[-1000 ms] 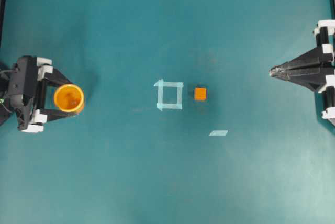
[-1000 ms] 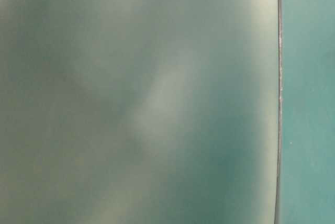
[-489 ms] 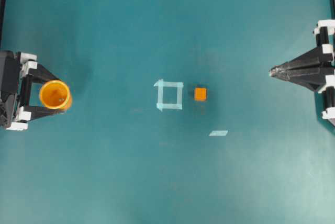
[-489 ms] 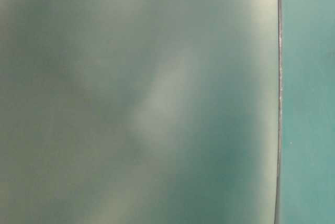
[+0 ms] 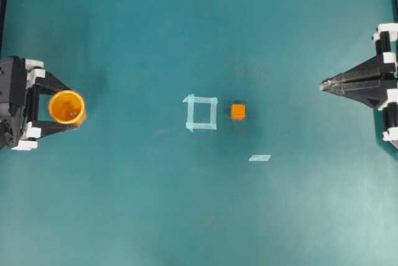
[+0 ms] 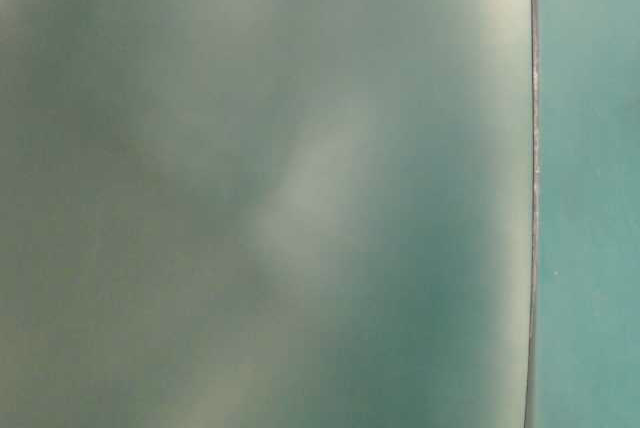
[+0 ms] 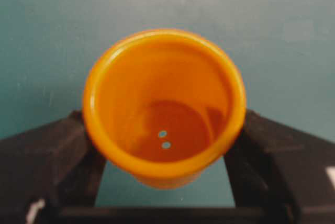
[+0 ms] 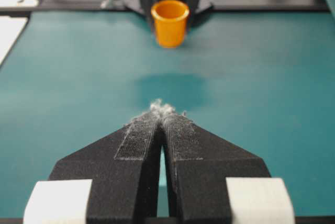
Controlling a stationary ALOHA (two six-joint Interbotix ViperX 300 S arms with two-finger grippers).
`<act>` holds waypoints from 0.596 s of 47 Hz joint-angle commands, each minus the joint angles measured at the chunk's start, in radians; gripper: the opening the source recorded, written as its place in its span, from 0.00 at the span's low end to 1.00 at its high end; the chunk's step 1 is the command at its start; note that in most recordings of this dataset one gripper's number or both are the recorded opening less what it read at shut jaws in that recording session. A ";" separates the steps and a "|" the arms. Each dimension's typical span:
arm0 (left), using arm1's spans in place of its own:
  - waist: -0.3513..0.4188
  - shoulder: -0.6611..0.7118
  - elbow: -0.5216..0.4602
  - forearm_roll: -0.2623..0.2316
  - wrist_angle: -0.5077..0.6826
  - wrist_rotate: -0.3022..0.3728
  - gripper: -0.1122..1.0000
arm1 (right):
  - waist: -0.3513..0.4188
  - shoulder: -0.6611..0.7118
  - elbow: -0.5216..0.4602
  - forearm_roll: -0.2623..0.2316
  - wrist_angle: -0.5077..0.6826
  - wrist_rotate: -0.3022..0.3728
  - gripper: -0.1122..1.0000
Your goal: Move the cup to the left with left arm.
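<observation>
Seen from overhead: a teal bench (image 5: 199, 216), dark-framed at its left and right edges, with wide bare surface between the tape square (image 5: 201, 112) at its middle and the left edge. Pressed close to that left edge, well apart from the tape square, the cup (image 5: 66, 106) between the left fingers (image 5: 61, 87), clamped on its wall from both sides, one finger at each flank in the left wrist view. Upright, mouth up, long axis vertical; open rim facing the overhead camera; whether lifted or resting on the bench cannot be told. Just right of the tape square, a small orange cube (image 5: 237, 111); below and right of it, a tape strip (image 5: 259, 158). Far right of the tape square, the right fingers (image 5: 329, 84) together, tips pointing toward the square. Table-level view blurred.
</observation>
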 commanded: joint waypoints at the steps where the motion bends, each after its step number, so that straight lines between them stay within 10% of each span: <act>1: 0.005 0.003 -0.017 -0.002 -0.011 -0.002 0.67 | -0.002 0.003 -0.032 0.003 -0.005 0.000 0.10; 28: 0.020 0.003 -0.017 -0.002 -0.009 -0.009 0.67 | -0.002 -0.006 -0.035 0.003 0.046 0.002 0.10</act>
